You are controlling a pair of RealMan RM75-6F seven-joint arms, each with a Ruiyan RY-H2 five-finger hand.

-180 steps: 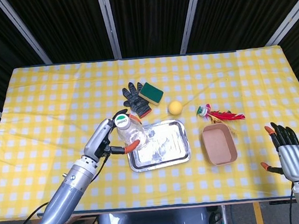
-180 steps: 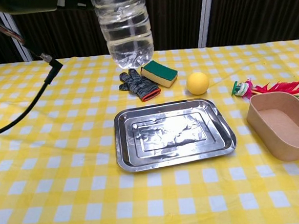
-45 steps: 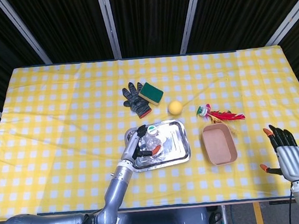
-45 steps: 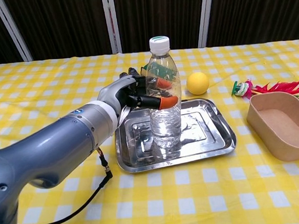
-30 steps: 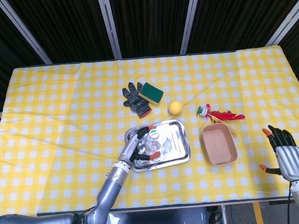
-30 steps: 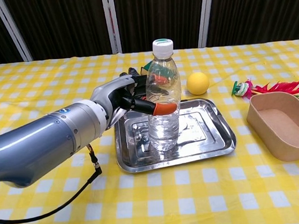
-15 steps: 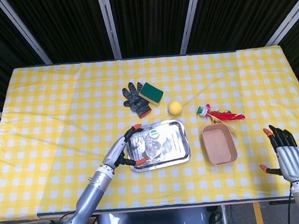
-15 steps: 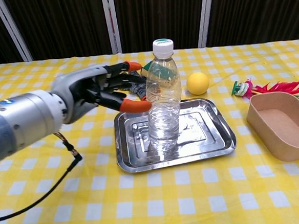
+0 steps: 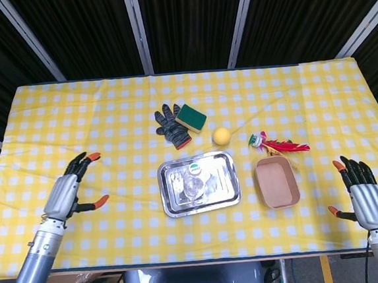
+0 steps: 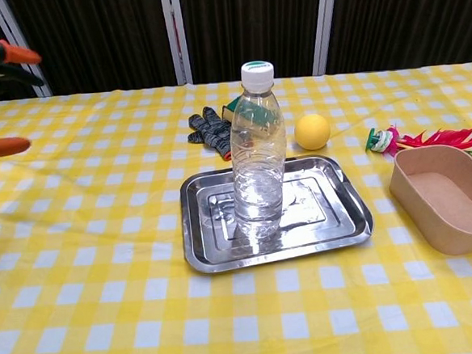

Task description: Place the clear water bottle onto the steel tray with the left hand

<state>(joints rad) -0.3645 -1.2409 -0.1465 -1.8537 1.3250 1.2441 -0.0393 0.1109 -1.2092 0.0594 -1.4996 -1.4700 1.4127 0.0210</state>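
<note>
The clear water bottle stands upright on the steel tray. The left hand has released it and withdrawn well left, fingers spread, holding nothing. The right hand is idle, fingers apart. Placement appears complete.

— What is covering the table?
— A yellow checked cloth is lying over it.
— And what is sitting on it?
— A steel tray mid-table, a glove and sponge beyond, then a yellow ball, a feathered shuttlecock and a brown box rightward.
</note>
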